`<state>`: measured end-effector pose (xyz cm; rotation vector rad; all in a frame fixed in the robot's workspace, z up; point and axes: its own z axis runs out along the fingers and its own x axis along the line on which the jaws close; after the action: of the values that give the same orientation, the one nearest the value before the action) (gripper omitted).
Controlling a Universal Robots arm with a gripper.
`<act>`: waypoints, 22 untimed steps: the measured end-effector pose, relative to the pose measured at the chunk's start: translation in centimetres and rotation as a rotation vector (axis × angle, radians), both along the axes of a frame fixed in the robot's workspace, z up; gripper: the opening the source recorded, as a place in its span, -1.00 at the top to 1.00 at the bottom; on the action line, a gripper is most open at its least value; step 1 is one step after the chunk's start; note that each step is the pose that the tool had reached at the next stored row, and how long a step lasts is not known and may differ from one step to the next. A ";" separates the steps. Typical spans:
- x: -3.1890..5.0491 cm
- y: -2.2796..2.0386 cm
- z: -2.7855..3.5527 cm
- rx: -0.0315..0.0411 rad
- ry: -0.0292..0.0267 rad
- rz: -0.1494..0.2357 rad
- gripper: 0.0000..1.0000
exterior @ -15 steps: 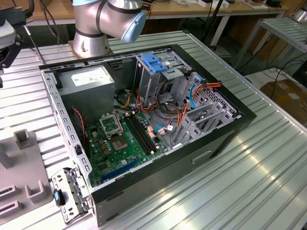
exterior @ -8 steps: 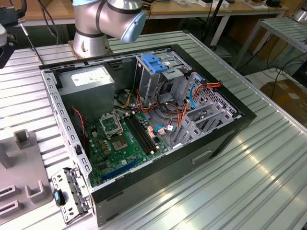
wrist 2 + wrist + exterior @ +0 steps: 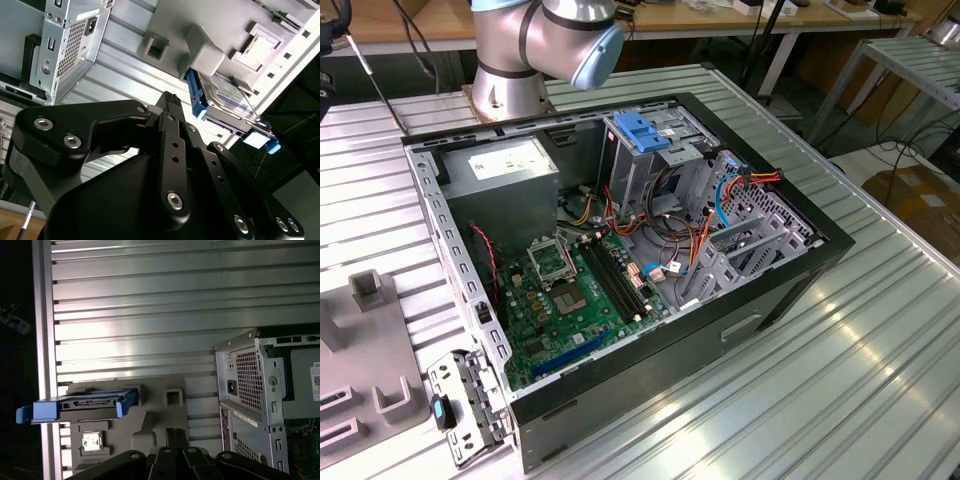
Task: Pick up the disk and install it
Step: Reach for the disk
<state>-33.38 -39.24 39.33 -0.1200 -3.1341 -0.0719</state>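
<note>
While the disk [image 3: 80,407] sits in the grey holder [image 3: 150,412] on the ribbed metal desk [image 3: 150,290], your tool [image 3: 172,437] is not in contact with it. The disk lies ahead of the tool's tip and off to one side, apart from it.

The first wrist view shows the disk's thin edge between its blue side rails [image 3: 50,410]. The second wrist view shows the disk's [image 3: 225,92] flat labelled face, with the blue tab [image 3: 272,146] at the end farthest from the tool [image 3: 171,102].

You can tell from either wrist view that the tool is shut. The holder is the thing directly ahead of its tip.

The computer case [image 3: 250,390] stands on the desk on the opposite side of the tool from the disk, with its perforated rear panel facing the tool.

In the exterior view the case [image 3: 770,290] lies open on the desk [image 3: 880,350]. Its motherboard [image 3: 570,290] is exposed, and a metal cage with a blue latch [image 3: 642,130] stands inside it near the arm's base [image 3: 510,70]. The holder [image 3: 380,390] sits beside the case.
</note>
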 end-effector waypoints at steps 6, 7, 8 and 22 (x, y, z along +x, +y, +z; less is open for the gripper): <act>-0.85 0.04 0.00 0.0000 0.0000 0.000 0.79; -1.02 0.04 0.00 0.0001 -0.0001 0.000 0.79; -1.15 0.05 0.00 0.0000 0.0000 0.000 0.79; -3.29 0.17 0.00 0.0000 0.0000 0.000 0.79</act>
<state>-36.67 -39.07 39.33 -0.1199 -3.1342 -0.0719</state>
